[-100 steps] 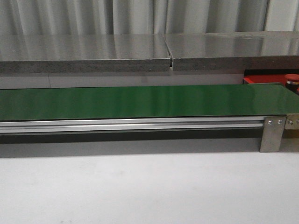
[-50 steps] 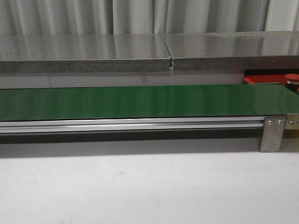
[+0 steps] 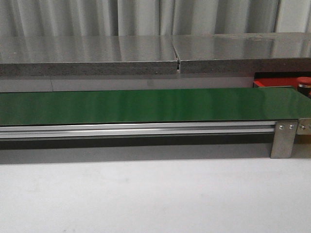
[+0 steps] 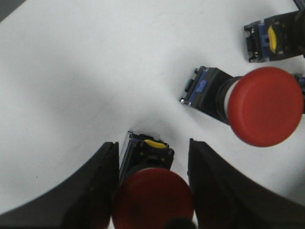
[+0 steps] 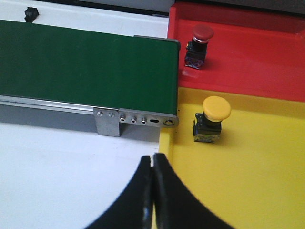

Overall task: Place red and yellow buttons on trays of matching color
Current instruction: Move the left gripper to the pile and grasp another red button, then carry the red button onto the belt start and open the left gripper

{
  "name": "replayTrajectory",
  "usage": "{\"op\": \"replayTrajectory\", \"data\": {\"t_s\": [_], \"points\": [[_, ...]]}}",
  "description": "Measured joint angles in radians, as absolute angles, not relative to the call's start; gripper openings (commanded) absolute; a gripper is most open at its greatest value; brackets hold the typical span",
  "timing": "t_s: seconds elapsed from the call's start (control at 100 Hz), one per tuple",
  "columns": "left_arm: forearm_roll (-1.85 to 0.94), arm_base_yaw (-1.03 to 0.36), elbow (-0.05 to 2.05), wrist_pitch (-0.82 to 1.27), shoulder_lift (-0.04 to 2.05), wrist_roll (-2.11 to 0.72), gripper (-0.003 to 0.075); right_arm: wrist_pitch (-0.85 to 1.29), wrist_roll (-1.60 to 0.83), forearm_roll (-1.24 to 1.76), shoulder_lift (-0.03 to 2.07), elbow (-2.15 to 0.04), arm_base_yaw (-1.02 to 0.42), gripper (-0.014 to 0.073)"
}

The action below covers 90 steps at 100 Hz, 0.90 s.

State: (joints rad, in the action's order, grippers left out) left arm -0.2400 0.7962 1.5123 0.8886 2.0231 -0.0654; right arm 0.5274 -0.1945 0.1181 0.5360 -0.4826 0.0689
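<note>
In the left wrist view a red button (image 4: 152, 200) stands on the white table between the fingers of my left gripper (image 4: 152, 144), which is open. The left finger lies against its dark base and a small gap shows at the right finger. A second red button (image 4: 264, 105) stands upright nearby. My right gripper (image 5: 152, 159) is shut and empty over the near-left edge of the yellow tray (image 5: 267, 191). A yellow button (image 5: 212, 119) stands on that tray. Another red button (image 5: 199, 44) stands on the red tray (image 5: 267, 62). Neither gripper shows in the front view.
The green belt (image 3: 146, 104) runs across the table, ending by the red tray (image 3: 272, 82) with a red button (image 3: 304, 81) at the far right. A third button's dark body (image 4: 274, 38) lies at the edge of the left wrist view. A grey shelf (image 3: 146, 53) runs behind the belt.
</note>
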Motion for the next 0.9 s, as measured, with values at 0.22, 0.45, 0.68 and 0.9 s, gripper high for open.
{"op": "replayTrajectory", "data": {"t_s": [0.22,0.45,0.68,0.9], "points": [[-0.240,0.796,1.512,0.909,1.995,-0.096,0.0222,0.527,-0.195,0.118,0.536,-0.483,0.069,-0.0068],[-0.241,0.777,1.512,0.940,1.902,-0.128,0.0222,0.527,-0.195,0.118,0.536,-0.483,0.069,-0.0068],[-0.243,0.705,1.512,0.951,1.825,-0.149,0.0222,0.527,-0.195,0.118,0.536,-0.483,0.069,-0.0068],[-0.243,0.596,1.512,0.961,1.801,-0.157,0.0222,0.527,-0.195,0.118,0.536,-0.483,0.069,-0.0068]]}}
